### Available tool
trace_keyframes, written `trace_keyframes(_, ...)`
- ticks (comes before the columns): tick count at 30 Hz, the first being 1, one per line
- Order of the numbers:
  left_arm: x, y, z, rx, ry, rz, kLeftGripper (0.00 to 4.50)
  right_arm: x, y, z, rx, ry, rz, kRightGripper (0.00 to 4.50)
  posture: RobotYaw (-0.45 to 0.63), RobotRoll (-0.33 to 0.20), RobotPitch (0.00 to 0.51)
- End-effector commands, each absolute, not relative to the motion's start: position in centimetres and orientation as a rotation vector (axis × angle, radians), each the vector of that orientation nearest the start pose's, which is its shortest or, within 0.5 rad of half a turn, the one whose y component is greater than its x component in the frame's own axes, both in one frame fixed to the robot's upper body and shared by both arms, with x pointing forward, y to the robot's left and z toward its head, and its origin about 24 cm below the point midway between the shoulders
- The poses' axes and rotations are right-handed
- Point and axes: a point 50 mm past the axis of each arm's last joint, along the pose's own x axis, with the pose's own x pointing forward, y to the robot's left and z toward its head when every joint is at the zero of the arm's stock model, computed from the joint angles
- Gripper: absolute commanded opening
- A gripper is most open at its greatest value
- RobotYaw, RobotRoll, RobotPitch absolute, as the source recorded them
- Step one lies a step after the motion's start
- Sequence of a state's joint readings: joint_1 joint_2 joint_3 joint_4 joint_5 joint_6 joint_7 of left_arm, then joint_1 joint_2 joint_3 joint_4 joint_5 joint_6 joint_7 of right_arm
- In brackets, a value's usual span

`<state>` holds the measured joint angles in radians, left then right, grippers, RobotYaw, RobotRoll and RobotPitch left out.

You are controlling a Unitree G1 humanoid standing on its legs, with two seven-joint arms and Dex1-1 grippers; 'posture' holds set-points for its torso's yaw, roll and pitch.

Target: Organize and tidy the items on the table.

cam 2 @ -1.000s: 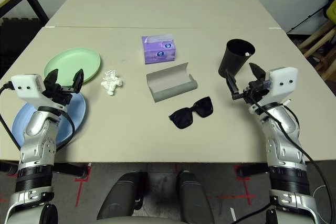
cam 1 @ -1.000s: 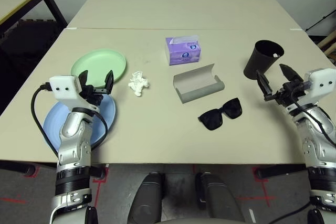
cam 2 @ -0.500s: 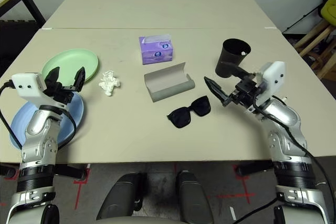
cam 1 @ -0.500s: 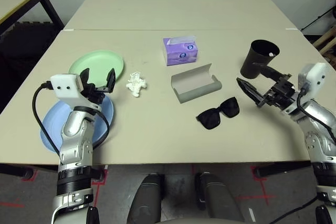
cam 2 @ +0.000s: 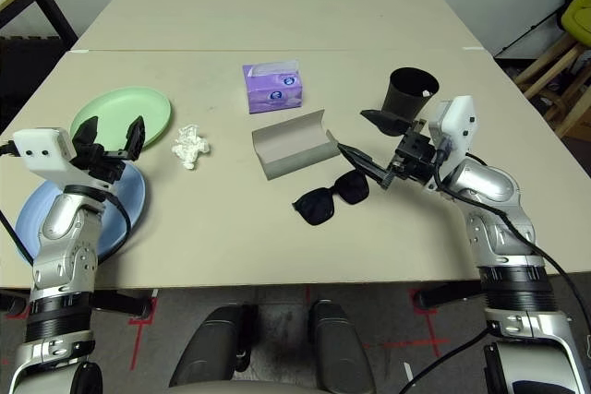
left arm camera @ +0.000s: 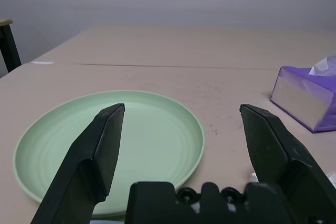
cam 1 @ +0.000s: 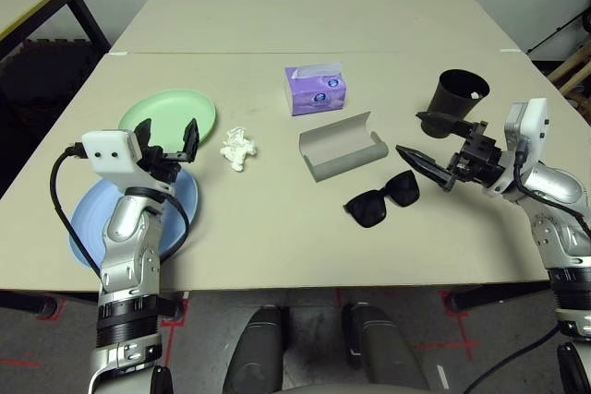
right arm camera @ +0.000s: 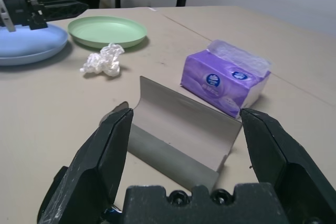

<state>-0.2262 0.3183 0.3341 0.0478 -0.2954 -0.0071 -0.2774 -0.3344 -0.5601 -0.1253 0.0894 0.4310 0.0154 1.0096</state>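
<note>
A pale green plate (cam 1: 167,117) lies at the left of the table (cam 1: 277,237), overlapping the far rim of a light blue plate (cam 1: 88,228). My left gripper (cam 1: 169,134) hovers open over where the two plates meet, pointing at the green plate (left arm camera: 152,129). A crumpled white tissue (cam 1: 237,148) sits right of the plates. Mid-table lies the open grey glasses case (cam 1: 343,146), with black sunglasses (cam 1: 381,199) just in front of it. My right gripper (cam 1: 409,134) stands open and empty, right of the case (right arm camera: 178,129) and above the sunglasses' right end.
A purple tissue box (cam 1: 316,89) stands behind the case. The tall black cup (cam 1: 459,93) stands at the right, just behind my right gripper. A second table adjoins the far edge.
My right gripper has swung left from beside the black cup to the case and sunglasses, staying open. The left arm has barely moved; the view shifted slightly.
</note>
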Motion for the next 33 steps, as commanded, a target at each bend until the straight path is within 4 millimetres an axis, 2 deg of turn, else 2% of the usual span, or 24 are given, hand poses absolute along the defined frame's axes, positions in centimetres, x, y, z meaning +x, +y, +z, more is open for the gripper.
trace_keyframes(1, 28.0, 26.1, 12.7, 0.037, -0.271, -0.020, 4.50, 28.6, -22.1, 14.4, -0.219, -0.193, 0.928, 4.47, 0.10, 0.000, 0.118)
trace_keyframes(11, 28.2, 25.6, 13.0, 0.040, -0.269, -0.046, 4.50, 28.4, -21.8, 14.2, -0.196, -0.183, 1.034, 4.47, 0.09, 0.000, 0.126)
trace_keyframes(16, 28.5, 25.1, 13.2, 0.046, -0.247, -0.085, 4.50, 28.6, -20.8, 13.5, -0.232, -0.185, 1.134, 4.47, 0.09, 0.000, 0.160)
trace_keyframes(26, 28.9, 25.1, 13.8, 0.058, -0.232, -0.124, 4.50, 30.0, -19.6, 14.5, -0.293, -0.219, 1.268, 4.47, 0.11, 0.000, 0.163)
trace_keyframes(33, 28.5, 25.3, 13.8, 0.066, -0.231, -0.120, 4.50, 29.9, -18.8, 14.5, -0.311, -0.219, 1.352, 4.47, 0.12, 0.000, 0.165)
